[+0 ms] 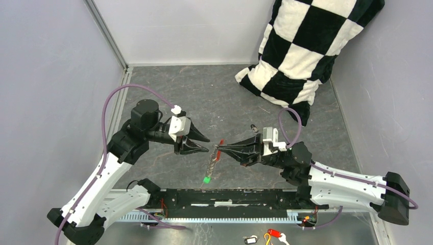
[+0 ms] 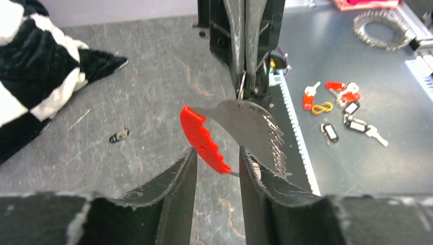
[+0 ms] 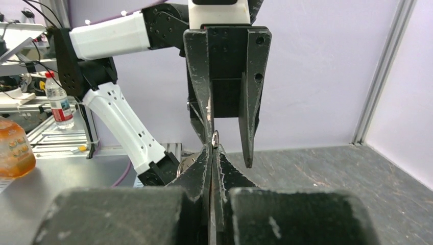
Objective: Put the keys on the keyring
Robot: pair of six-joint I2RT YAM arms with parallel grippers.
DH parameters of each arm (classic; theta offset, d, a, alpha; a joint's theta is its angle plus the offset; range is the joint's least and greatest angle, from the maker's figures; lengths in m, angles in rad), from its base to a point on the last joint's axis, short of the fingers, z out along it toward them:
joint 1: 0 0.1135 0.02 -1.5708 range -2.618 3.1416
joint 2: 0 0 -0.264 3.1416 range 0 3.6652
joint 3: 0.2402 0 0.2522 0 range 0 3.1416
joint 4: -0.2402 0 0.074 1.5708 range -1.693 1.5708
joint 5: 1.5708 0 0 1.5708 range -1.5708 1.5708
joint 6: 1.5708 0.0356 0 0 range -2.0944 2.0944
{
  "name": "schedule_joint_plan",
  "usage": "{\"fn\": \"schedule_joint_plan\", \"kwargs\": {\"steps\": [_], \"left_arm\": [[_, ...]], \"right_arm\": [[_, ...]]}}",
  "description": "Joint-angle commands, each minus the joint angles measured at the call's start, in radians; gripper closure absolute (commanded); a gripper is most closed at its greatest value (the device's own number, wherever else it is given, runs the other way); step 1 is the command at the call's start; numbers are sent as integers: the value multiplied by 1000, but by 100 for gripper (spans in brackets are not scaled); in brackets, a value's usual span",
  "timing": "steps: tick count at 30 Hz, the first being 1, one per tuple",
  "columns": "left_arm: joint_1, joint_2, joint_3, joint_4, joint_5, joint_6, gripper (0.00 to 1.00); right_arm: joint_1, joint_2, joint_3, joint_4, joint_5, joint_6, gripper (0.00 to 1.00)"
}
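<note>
- The left gripper [image 2: 217,153]: jaws spread, still short of the red key [image 2: 203,137], gripping nothing. If they shut or advance off line, they could knock the key sideways and wrench it out of the other arm's hold.
- The right gripper [image 3: 212,149]: jaws pressed together, pinching the top ring [image 2: 241,93] of the keyring [image 1: 211,164] in mid-air above the surface [image 1: 204,97]. The pinch is on thin wire at the very tips. A tug from the left could pull the ring free, and everything would drop.
- The red key hangs tilted from that ring, between the two grippers. I cannot tell whether it is fully threaded; if it is only hooked, a nudge could slip it off.
- The keyring dangles below the right jaws with the green key [image 1: 207,179] at its low end. It may swing and snag a left finger.
- The dark key [image 2: 119,135] lies alone on the surface, well apart from both grippers. It looks small and flat, so a pick could slip or shove it away.
</note>
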Motion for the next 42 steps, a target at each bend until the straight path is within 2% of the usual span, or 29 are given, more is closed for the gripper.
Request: {"fn": "schedule_joint_plan", "kwargs": {"steps": [1, 6, 14, 27, 34, 42], "left_arm": [[-3, -30, 2, 181, 101, -160, 61], [-3, -32, 6, 193, 186, -164, 70], [-3, -30, -3, 199, 242, -150, 72], [-2, -53, -24, 145, 148, -79, 74], [-3, -68, -38, 270, 171, -213, 76], [-3, -78, -36, 284, 224, -251, 76]], "right_arm": [[-2, 7, -3, 150, -23, 28, 99], [-2, 29, -15, 213, -31, 43, 99], [-3, 106, -27, 375, -58, 118, 99], [-2, 185, -31, 541, -94, 209, 99], [-1, 208, -30, 557, -96, 224, 99], [-1, 233, -20, 570, -94, 225, 99]]}}
